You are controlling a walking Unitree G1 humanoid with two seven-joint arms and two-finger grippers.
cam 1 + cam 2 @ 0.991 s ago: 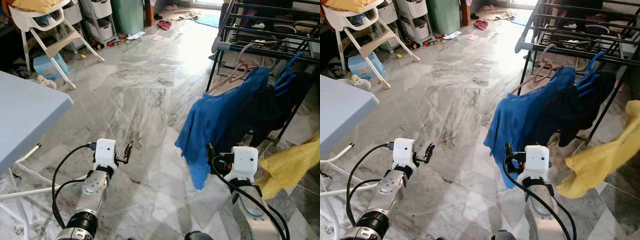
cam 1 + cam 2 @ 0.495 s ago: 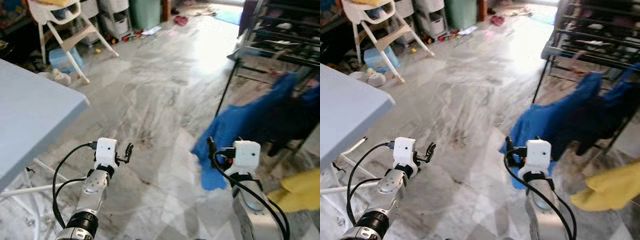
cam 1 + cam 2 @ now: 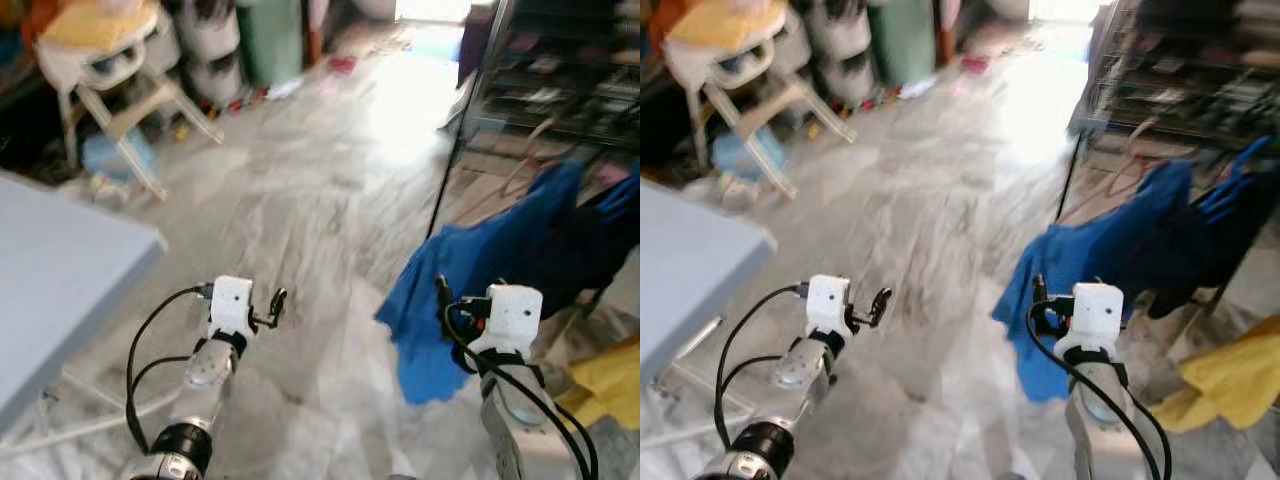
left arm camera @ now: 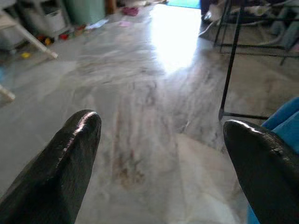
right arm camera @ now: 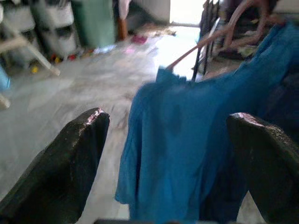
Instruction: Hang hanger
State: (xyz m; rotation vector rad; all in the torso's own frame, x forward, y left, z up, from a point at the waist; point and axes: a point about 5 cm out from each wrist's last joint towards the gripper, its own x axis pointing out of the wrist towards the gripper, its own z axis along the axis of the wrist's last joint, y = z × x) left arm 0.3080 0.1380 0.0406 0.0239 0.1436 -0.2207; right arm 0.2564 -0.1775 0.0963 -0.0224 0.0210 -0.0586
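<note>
A pink hanger (image 3: 522,166) carries a blue shirt (image 3: 462,268) and hangs from the black drying rack (image 3: 560,72) on the right. A dark garment (image 3: 592,250) hangs beside the shirt. My right gripper (image 5: 173,154) is open and holds nothing, with the blue shirt (image 5: 187,140) and the pink hanger (image 5: 219,35) just ahead of its fingers. My left gripper (image 4: 163,154) is open too, held low over the marble floor, left of the rack. The head views are blurred.
A grey-blue table (image 3: 50,290) stands at the near left. A white high chair (image 3: 110,70) and storage drawers (image 3: 215,40) stand at the back left. A yellow cloth (image 3: 610,370) hangs at the lower right. Marble floor lies between table and rack.
The whole picture has shifted and blurred, so the camera has moved. Both arms have moved too, fingers apart.
</note>
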